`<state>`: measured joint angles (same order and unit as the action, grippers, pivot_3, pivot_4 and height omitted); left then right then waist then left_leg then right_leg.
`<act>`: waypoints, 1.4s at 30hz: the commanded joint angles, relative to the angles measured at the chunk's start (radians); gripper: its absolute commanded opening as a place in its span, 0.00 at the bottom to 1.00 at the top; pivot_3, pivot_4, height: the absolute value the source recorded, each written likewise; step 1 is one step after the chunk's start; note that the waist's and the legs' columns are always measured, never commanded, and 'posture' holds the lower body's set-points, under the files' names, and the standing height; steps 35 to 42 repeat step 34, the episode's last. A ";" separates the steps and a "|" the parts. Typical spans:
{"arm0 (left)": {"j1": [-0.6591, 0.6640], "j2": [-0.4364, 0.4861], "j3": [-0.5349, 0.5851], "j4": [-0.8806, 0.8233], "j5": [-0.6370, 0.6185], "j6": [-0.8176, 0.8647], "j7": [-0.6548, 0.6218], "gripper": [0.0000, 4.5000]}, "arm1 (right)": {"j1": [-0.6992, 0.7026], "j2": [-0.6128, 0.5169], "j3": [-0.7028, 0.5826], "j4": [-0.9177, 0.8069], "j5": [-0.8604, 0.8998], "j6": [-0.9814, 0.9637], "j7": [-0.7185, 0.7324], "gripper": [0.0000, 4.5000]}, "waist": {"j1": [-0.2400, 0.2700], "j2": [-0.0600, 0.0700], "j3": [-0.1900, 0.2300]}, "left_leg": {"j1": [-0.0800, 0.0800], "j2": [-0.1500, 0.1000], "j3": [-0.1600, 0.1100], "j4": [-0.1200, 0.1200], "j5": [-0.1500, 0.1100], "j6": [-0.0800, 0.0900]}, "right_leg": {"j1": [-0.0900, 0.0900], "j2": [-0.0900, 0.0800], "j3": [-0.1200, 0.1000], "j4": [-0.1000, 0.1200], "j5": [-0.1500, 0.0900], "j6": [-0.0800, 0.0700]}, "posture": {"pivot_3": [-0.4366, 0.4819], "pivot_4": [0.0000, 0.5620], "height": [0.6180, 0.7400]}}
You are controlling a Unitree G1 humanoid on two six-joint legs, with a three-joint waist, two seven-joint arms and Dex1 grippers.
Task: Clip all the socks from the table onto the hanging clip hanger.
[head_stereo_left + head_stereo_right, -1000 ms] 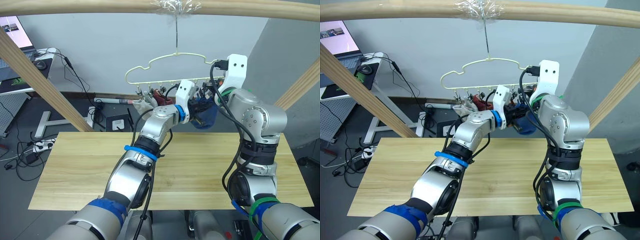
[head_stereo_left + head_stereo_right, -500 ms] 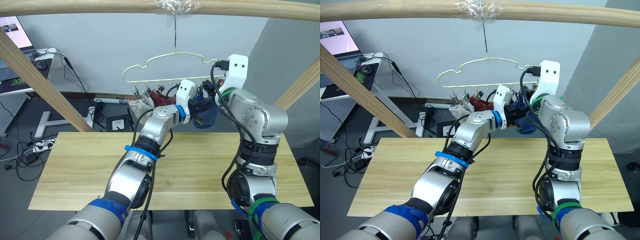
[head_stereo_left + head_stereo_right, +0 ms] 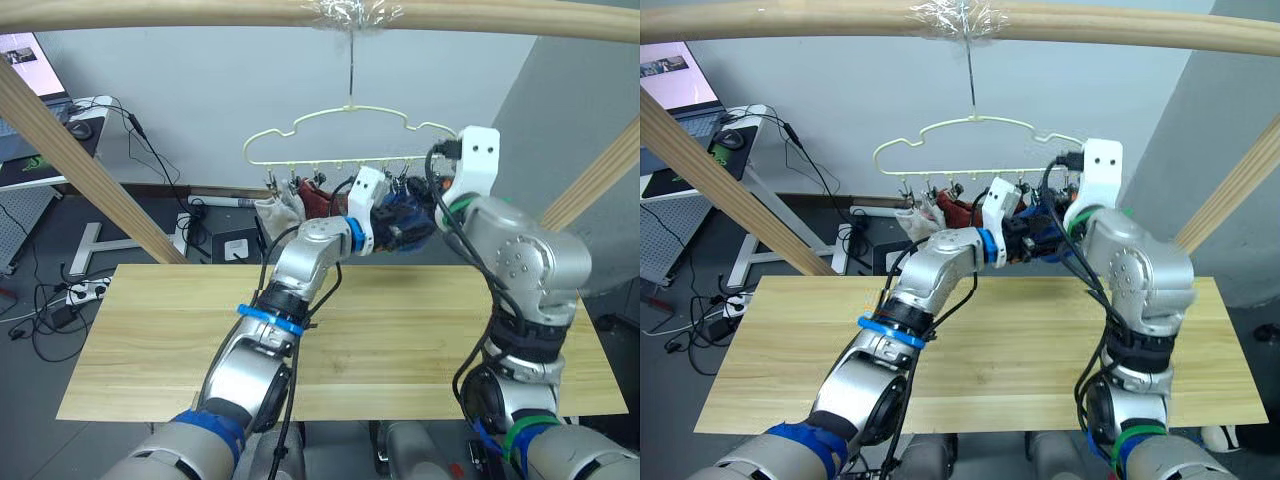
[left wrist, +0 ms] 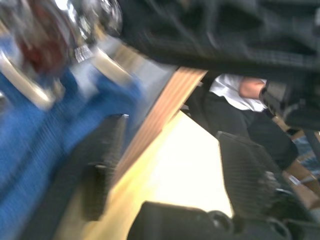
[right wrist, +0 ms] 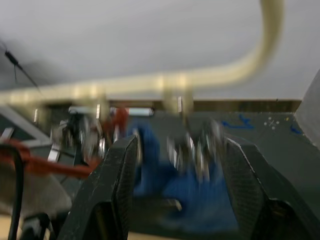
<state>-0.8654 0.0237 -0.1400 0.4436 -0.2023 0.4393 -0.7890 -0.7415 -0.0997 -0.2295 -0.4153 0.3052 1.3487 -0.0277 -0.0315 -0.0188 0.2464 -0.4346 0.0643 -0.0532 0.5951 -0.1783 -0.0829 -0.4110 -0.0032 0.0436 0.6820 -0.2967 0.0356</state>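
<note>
Table carries no socks in either head view, so by my reading the task is at or near its last clip. The clip hanger hangs by its hook from the wooden pole. On its row of clips, from the robot's left: a light grey sock, a rust-red sock, then blue socks at the right end, where both arms meet. Exact count of clipped socks cannot be told — the arms cover the middle of the row.

Left gripper: jaws spread, nothing pinched; blue knit lies against the outer side of one finger. Right gripper: jaws spread too, with blue sock and metal clips in the gap just beyond the fingertips, not gripped as far as I can see.

View differences: the head views give the bare table and the whole hanger; they hide the fingers behind the wrists. The right wrist view shows the hanger wire above the clips at close range. The left wrist view shows a seated person past the table edge.
</note>
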 commanded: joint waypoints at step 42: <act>1.046 0.341 0.348 -0.748 -0.196 -0.019 0.145 0.76 | 1.278 -0.169 0.103 -0.403 -0.012 -0.764 0.266 0.57 | 0.032 -0.009 -0.034 | 0.003 0.000 0.001 0.013 0.000 -0.001 | 0.006 -0.002 0.003 -0.001 -0.005 -0.001 | 0.60 0.30 1.00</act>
